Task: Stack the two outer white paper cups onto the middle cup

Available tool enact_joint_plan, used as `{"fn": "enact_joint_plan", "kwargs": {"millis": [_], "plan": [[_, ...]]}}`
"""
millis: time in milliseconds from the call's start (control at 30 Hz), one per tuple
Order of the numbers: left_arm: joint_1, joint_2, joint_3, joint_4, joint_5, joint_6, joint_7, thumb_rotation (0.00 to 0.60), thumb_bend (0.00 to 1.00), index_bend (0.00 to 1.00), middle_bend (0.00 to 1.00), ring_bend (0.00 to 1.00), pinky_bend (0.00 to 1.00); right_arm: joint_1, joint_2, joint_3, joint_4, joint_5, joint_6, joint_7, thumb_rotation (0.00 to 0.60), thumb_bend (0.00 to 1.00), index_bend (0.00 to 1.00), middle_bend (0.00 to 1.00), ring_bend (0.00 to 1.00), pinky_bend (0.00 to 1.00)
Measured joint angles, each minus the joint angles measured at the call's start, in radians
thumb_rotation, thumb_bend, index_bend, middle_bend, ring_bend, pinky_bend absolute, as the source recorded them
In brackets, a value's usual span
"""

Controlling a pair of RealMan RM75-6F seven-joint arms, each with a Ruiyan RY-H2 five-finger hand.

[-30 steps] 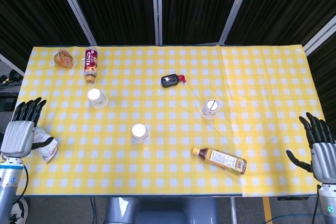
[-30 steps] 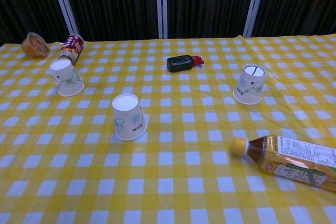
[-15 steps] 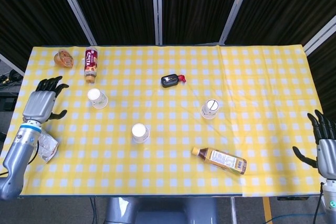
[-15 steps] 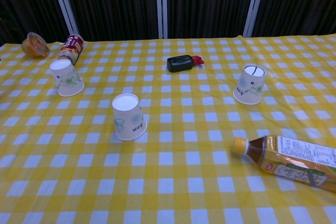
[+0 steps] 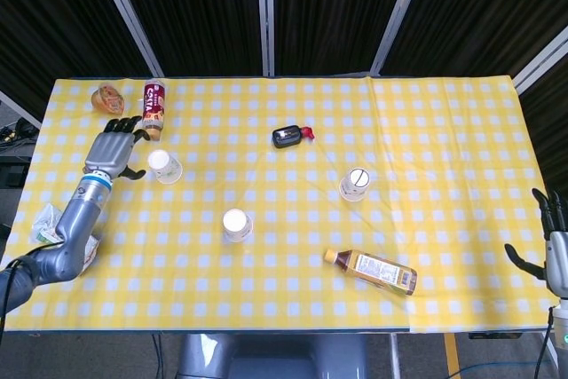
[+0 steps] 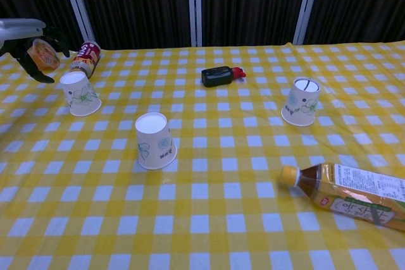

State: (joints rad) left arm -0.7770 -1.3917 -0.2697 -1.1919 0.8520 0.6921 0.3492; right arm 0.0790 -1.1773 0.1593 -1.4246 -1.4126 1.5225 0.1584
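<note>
- Yellow-checked tablecloth (image 5: 444, 113) covers the table in front of dark curtains.
- Middle cup (image 5: 236, 224) stands upside down near the front centre, and serves as the landmark.
- Left cup (image 5: 164, 166) sits up-left of the middle cup; right cup (image 5: 355, 184) sits up-right of it, further off.
- Left hand (image 5: 113, 150) hovers just beside the left cup on its outer side, fingers spread, holding nothing; contact looks unlikely, though the angle is poor.
- Right hand (image 5: 552, 250) hangs at the table's right edge, well apart from the right cup, fingers apart and empty.
- Tea bottle (image 5: 371, 271) lies on its side right of the middle cup.
</note>
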Motion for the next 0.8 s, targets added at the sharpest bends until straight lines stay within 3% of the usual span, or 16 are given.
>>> {"fn": "enact_joint_plan", "kwargs": {"millis": [667,733,800], "plan": [[-0.101,-0.096,0.056,0.111,-0.125,-0.022,0.079,0.6,0.24,0.33,0.0,0.0,0.0,-0.003,0.006,0.014,0.013,0.021,-0.009,0.024,0.6,0.12,0.0,0.0,0.0,0.0],[-0.105,-0.099,0.06,0.114,-0.128,-0.026,0.08,0.6,0.26,0.36,0.0,0.0,0.0,-0.002,0.005,0.014,0.013,0.021,-0.009,0.023,0.6,0.12,0.0,0.0,0.0,0.0],[-0.108,-0.103,0.065,0.117,-0.131,-0.028,0.082,0.6,0.35,0.4,0.0,0.0,0.0,-0.002,0.004,0.014,0.014,0.02,-0.009,0.022,0.6,0.12,0.0,0.0,0.0,0.0]]}}
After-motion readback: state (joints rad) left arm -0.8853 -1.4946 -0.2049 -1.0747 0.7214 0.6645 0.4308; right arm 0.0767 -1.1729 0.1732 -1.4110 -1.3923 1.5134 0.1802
